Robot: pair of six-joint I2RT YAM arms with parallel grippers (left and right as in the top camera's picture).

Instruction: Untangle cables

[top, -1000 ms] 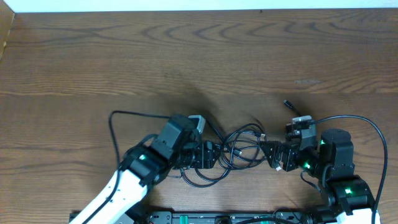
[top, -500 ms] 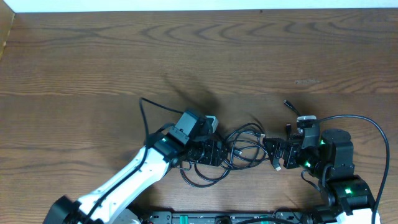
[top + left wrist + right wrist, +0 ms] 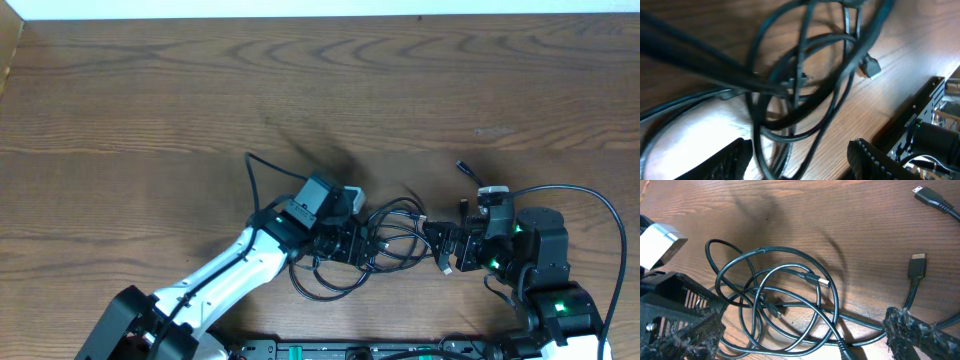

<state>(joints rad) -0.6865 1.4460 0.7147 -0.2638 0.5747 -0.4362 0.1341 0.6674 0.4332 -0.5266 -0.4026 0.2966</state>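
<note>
Cables (image 3: 390, 240) knotted, grasp pending: left gripper (image 3: 348, 243) unclenched astride loops, right gripper (image 3: 440, 248) unclenched at their right edge. Next: pinch one strand each, pull apart.

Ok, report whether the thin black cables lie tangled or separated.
Tangled: the thin black cables cross in overlapping loops on the brown wooden table.

Cables (image 3: 790, 85) blurred in left wrist view; left fingers (image 3: 875, 160) cut off at bottom edge; right fingers (image 3: 920, 332) likewise.

Overhead view straight down on the table (image 3: 300, 80); both wrist views close on the same cables (image 3: 785, 305).
</note>
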